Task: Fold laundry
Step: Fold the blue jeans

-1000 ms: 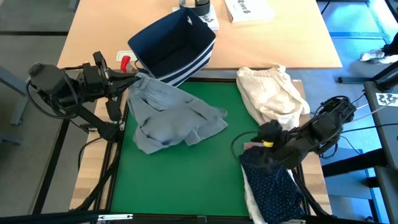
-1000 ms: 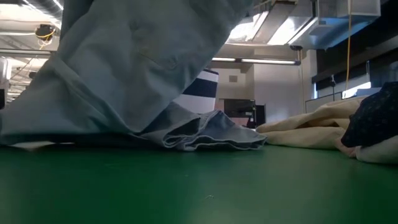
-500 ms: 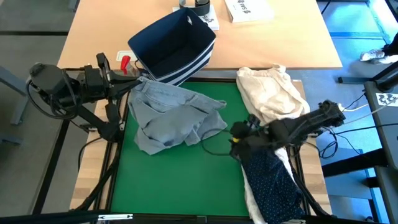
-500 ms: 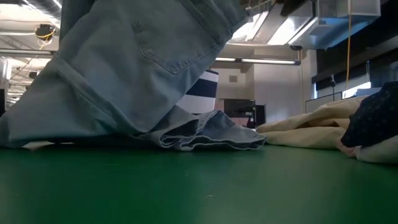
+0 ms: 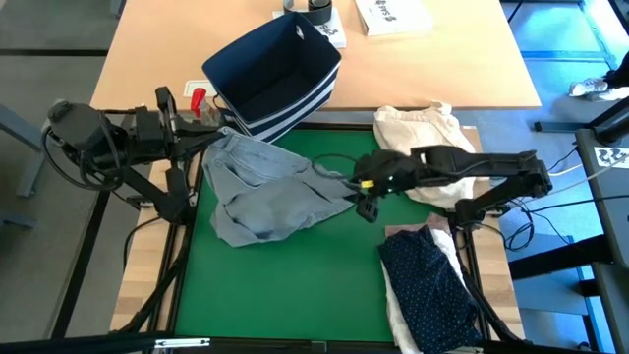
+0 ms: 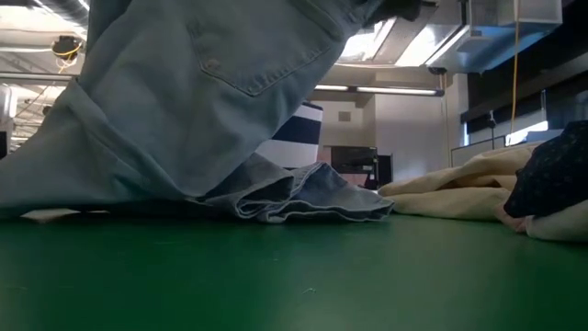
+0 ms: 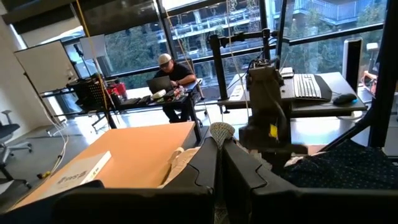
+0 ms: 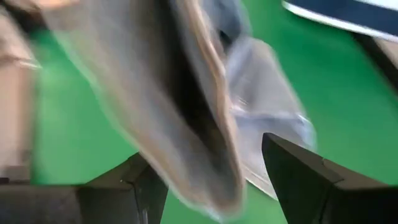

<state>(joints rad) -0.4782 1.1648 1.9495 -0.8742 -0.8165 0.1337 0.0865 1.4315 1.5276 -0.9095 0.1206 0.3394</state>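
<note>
The light grey jeans are raised at their far left corner, where my left gripper is shut on them. Their lower part lies crumpled on the green mat. My right gripper is open at the jeans' right edge. In the right wrist view its fingers stand on either side of a hanging fold; whether they touch it I cannot tell. A navy white-dotted shirt lies on a white garment at the near right. My left gripper pinches a bit of the jeans' cloth between its two shut fingers, at the jeans' far left corner. The fingers lie level, pointing toward the table's right. The jeans hang below them, and their lower part rests on the mat.
A navy bin with white stripes stands tilted at the mat's far edge, close behind the jeans. A cream-beige cloth bundle lies at the far right, under my right arm. The near middle of the mat is bare.
My right gripper has swung from above the dotted shirt toward the table's left and far side, reaching the jeans' right edge; it stays open. The hanging jeans have turned a little under my left gripper.
</note>
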